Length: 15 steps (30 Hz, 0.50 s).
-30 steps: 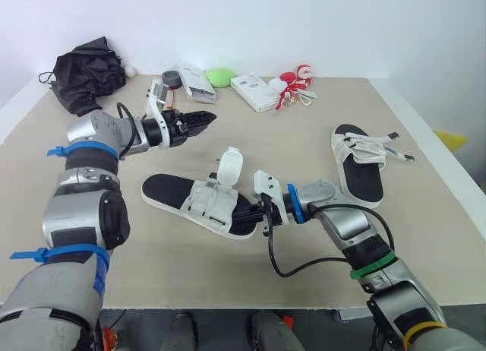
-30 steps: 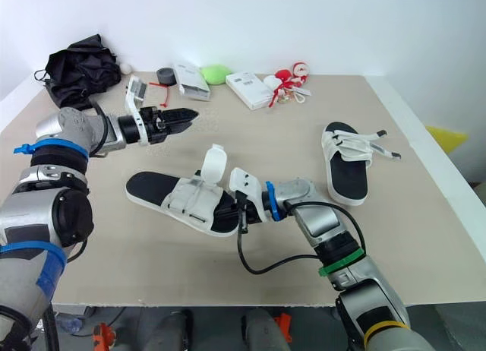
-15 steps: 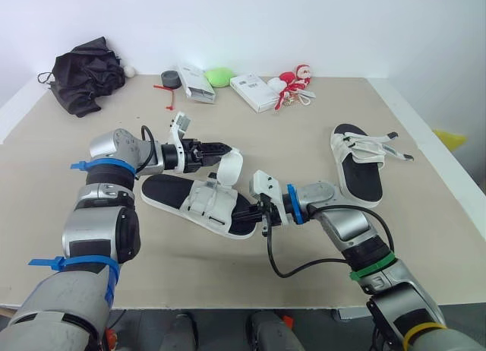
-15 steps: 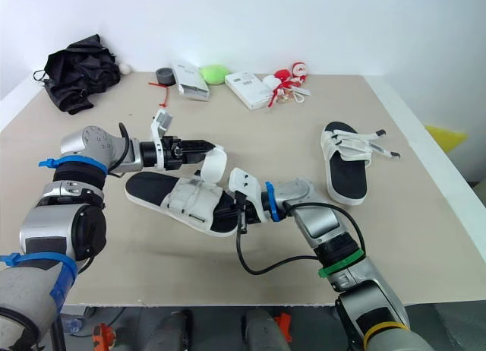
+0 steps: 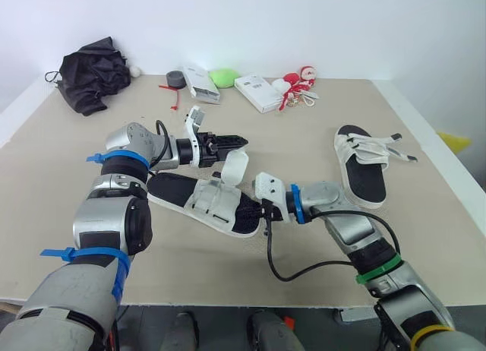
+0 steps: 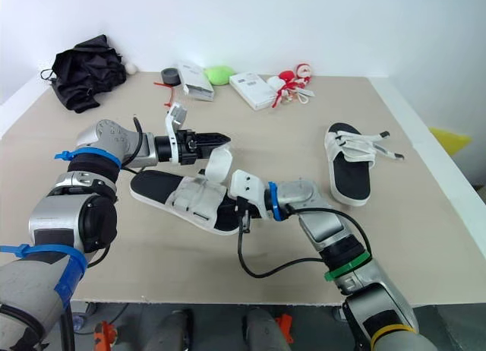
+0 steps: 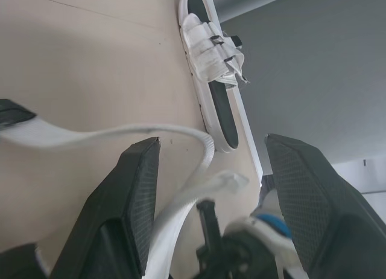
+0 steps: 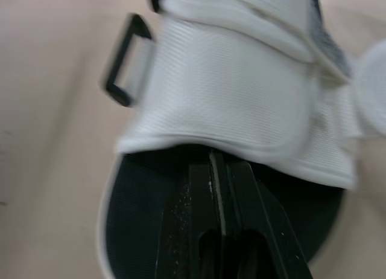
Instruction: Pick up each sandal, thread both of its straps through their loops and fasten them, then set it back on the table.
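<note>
While the right claw (image 5: pixel 263 211), closed and empty, pins the near sandal (image 5: pixel 199 203), the left claw (image 5: pixel 231 143) gapes at its raised strap (image 5: pixel 235 167), likely needing a pinch before threading.

Silver arms (image 5: pixel 345 226), blue bands (image 5: pixel 121 157), black fingers (image 7: pixel 129 200)

Head views: high, facing forward and down over the beige table (image 5: pixel 425 237); both cover the same tabletop. Left wrist view: low over the table, sighting along the left gripper (image 7: pixel 212 140) to the far black-soled sandal with white straps (image 7: pixel 208 52) ahead of it, also in the head views. Right wrist view: very close; the near black-soled sandal with white fabric straps (image 8: pixel 241 104) lies directly ahead of the right gripper (image 8: pixel 217 164).
</note>
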Tool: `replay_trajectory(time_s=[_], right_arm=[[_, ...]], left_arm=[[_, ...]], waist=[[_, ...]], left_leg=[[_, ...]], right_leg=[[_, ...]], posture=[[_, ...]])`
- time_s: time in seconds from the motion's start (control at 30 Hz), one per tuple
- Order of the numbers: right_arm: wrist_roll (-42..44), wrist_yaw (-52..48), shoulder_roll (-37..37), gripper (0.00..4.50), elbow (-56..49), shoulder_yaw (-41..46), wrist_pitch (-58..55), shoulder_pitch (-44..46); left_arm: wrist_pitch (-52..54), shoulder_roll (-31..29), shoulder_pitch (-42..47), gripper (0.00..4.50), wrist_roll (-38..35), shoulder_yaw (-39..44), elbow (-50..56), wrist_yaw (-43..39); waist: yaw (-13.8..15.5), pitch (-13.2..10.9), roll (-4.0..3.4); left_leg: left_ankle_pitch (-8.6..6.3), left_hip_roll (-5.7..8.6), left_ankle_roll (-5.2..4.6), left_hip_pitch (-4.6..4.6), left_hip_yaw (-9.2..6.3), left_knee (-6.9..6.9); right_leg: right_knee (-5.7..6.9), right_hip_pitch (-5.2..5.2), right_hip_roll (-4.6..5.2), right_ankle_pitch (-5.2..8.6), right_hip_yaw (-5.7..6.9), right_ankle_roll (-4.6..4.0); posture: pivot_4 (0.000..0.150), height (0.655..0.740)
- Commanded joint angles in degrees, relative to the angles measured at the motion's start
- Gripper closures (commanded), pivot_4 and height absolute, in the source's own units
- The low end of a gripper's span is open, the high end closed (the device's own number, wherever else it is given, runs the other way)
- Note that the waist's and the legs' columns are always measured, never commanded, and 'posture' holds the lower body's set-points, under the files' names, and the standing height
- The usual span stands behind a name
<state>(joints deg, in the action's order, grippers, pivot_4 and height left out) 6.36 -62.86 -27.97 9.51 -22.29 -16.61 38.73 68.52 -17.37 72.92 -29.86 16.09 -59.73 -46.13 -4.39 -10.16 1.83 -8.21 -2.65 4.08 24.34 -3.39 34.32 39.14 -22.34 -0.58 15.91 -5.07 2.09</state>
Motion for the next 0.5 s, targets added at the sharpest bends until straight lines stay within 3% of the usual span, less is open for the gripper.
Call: replay_trajectory(time_s=[0.03,0.3,0.5], right_arm=[[-4.21,-0.36,-2.76,4.5,6.28,-0.42,0.48,0.31],[-4.66,-1.39,-0.85,4.5,11.02,-1.88,3.16,2.34],[-4.19,-2.18,0.16,4.5,11.66,-1.84,3.29,2.43]], left_arm=[[1.24,-1.74,0.32,1.64,-0.89,0.51,2.67,-1.37],[1.54,-9.3,-4.44,1.64,0.9,-2.17,7.27,-3.44],[2.78,-8.1,-5.17,1.64,-2.33,1.39,9.31,-1.13]], waist=[[0.13,-0.01,0.01],[-0.05,-0.01,0.0],[0.04,-0.01,0.02]], left_leg=[[0.0,0.01,0.0,0.01,0.0,0.0],[-0.01,-0.02,0.01,0.0,-0.01,-0.07],[0.03,-0.02,0.0,-0.02,-0.04,0.05]], right_leg=[[-0.01,0.0,0.02,0.01,0.01,0.02],[-0.02,-0.03,-0.01,0.03,0.0,0.02],[-0.02,0.06,0.01,-0.05,0.04,0.02]], posture=[[0.15,0.738],[0.15,0.738],[0.15,0.738]])
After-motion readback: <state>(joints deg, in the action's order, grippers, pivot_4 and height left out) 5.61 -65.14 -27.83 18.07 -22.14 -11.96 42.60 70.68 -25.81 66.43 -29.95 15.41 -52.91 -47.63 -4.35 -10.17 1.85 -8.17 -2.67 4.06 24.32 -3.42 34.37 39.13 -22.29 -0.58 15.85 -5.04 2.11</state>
